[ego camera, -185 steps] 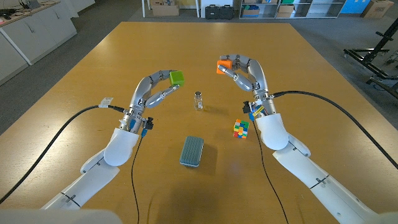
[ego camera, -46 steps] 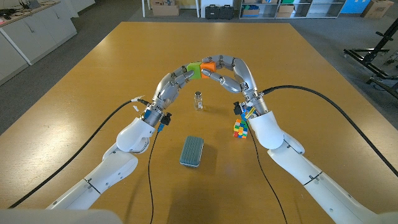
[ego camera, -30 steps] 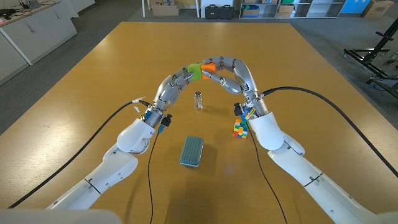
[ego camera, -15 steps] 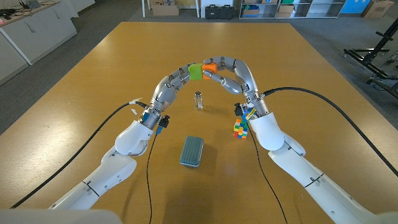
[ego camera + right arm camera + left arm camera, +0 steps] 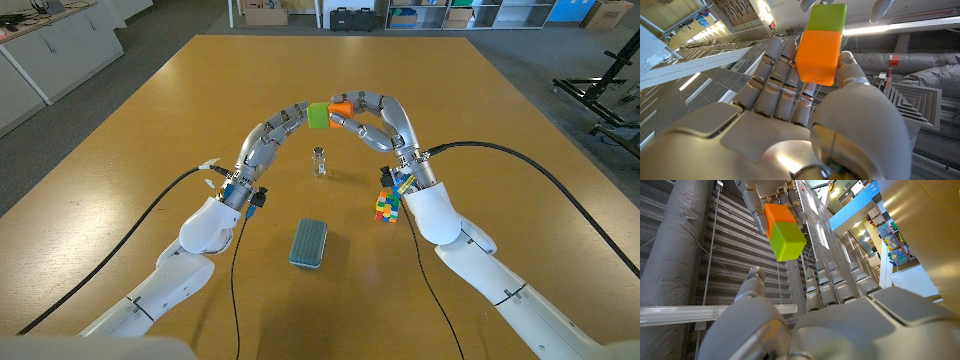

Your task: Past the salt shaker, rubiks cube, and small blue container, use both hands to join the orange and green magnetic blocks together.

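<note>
The green block (image 5: 318,115) and the orange block (image 5: 341,107) are stuck together face to face, raised above the table beyond the salt shaker (image 5: 320,161). My right hand (image 5: 385,120) pinches the orange block (image 5: 821,55) between thumb and fingers, with the green block (image 5: 826,17) hanging off its far side. My left hand (image 5: 268,138) draws away from the green block (image 5: 787,241) with fingers spread, and the left wrist view shows a gap between them and the block. The orange block (image 5: 779,215) sits behind the green one there.
The rubiks cube (image 5: 388,206) lies just beside my right wrist. A small blue container (image 5: 308,243) sits nearer the table's front, between the two forearms. The wooden table (image 5: 480,110) stretches far behind the blocks; cabinets and crates stand beyond it.
The two hands came together from apart and the blocks joined. In the last half second my left hand opened off the green block and its arm drew back slightly left.
</note>
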